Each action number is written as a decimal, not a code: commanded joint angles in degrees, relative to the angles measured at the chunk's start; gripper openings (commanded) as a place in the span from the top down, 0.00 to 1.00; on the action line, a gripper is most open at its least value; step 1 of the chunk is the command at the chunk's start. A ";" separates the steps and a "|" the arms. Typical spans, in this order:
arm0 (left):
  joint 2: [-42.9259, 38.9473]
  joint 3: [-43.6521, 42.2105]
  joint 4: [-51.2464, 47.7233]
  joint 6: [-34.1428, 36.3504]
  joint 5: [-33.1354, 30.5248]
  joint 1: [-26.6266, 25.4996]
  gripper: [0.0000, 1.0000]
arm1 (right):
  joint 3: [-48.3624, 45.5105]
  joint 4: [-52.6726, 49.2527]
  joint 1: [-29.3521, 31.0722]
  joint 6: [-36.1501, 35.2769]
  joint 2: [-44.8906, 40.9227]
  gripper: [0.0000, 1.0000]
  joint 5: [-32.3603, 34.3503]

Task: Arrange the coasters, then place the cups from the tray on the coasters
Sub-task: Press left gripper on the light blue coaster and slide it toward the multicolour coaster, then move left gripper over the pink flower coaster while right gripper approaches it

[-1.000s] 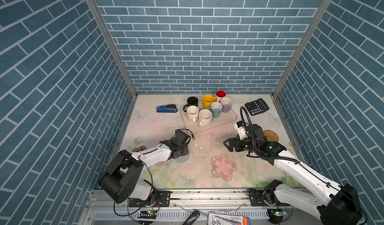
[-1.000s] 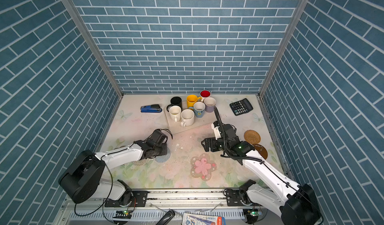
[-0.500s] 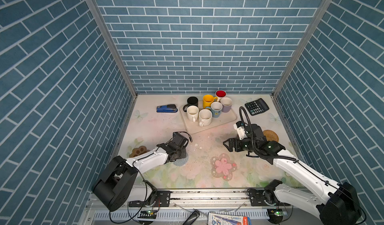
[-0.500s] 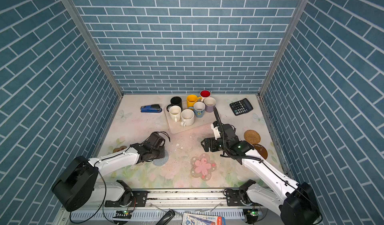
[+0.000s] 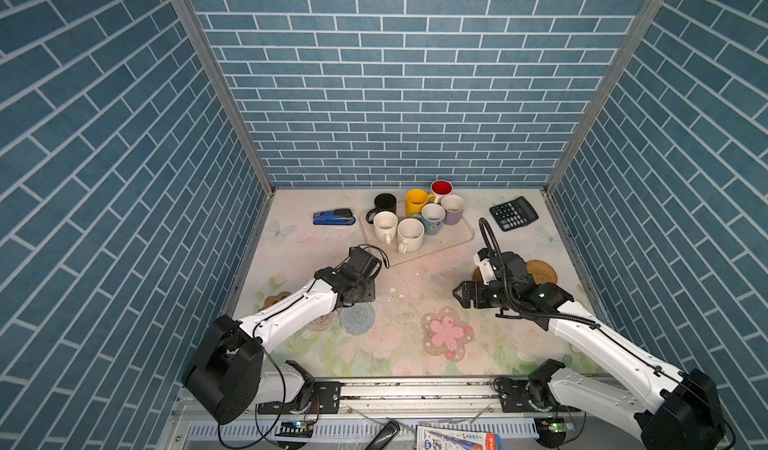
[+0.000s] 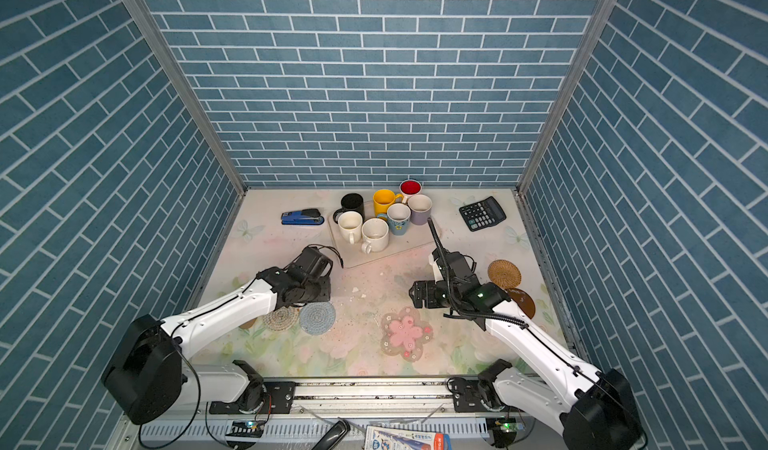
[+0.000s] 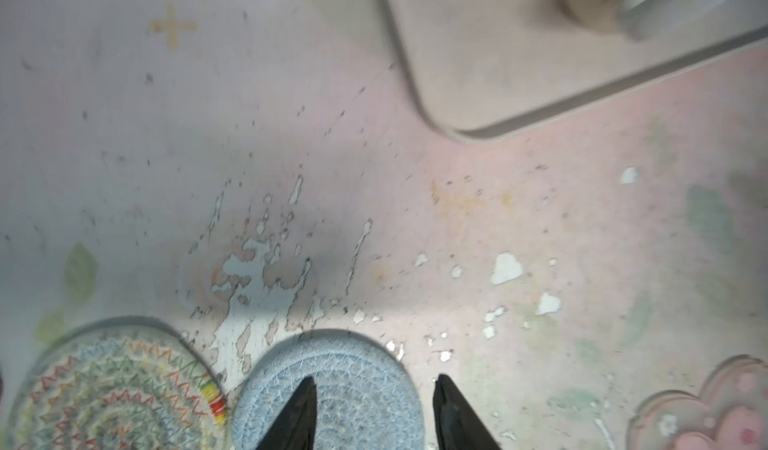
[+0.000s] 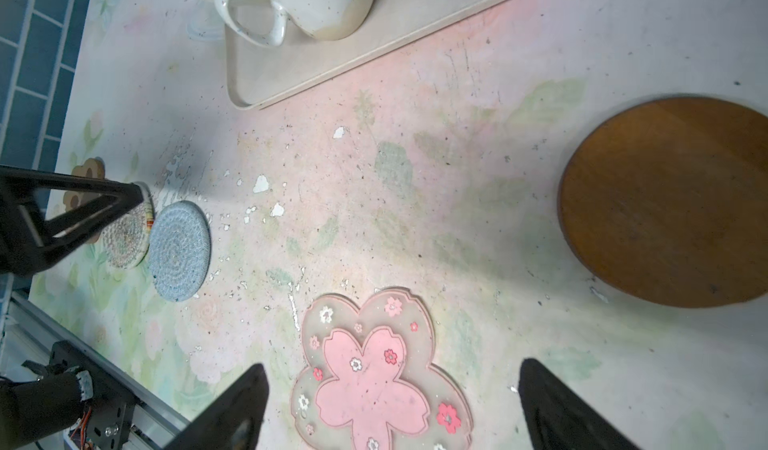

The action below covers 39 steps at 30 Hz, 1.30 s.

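The likeliest slip, as I judge it, is on the left: the blue coaster [image 7: 357, 369] lies edge to edge with the woven coaster [image 7: 112, 385], so two cups set there could knock handles or sit half across the seam. The left jaws stand partly spread right over the blue coaster, pinching nothing; whether a tip touches it I cannot tell, and a low sweep could snag the crochet and drag it into its neighbour. The right jaws are spread wide and empty above the pink coaster [image 8: 370, 377], which lies flat near the front of the tabletop [image 5: 399, 285]. A brown disc [image 8: 669, 202] lies just beside the right arm [image 5: 582, 327], a rattan round [image 5: 541, 272] beyond it, and a paw coaster [image 5: 276, 300] peeks out beside the left arm [image 5: 291, 306]; either arm could brush these when it swings. All seven cups [image 5: 410, 233] stand on the tray [image 5: 457, 240] at the back, packed close together, so lifting an inner one risks tipping those around it; the two white ones in front bar the way to the rest. A stapler [image 5: 333, 217] and a calculator [image 5: 513, 213] flank the tray, clear of the coasters.
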 commanded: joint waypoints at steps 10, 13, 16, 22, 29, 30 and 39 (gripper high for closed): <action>-0.81 0.28 7.56 5.74 4.66 -10.04 0.55 | -10.06 -4.66 -5.46 8.78 -6.57 0.12 -5.61; 2.18 0.49 11.13 5.43 4.33 -14.98 0.57 | -13.54 -3.54 -8.35 8.92 -8.05 0.13 -10.36; 6.56 1.38 14.56 4.55 3.93 -19.77 0.60 | -15.76 -2.10 -9.53 8.49 -8.69 0.15 -13.70; 16.75 5.29 17.84 2.67 3.65 -26.81 0.69 | -18.15 2.26 -9.68 9.08 -6.32 0.20 -17.87; 21.63 7.90 19.87 1.52 5.94 -29.06 0.70 | -20.52 5.81 -9.77 10.05 -5.08 0.24 -20.64; 21.79 8.00 19.87 1.44 5.98 -29.20 0.70 | -20.64 5.71 -9.79 10.06 -5.11 0.24 -20.69; 19.72 5.43 22.08 0.20 5.50 -29.16 0.68 | -21.87 5.68 -9.73 10.81 -4.92 0.28 -21.86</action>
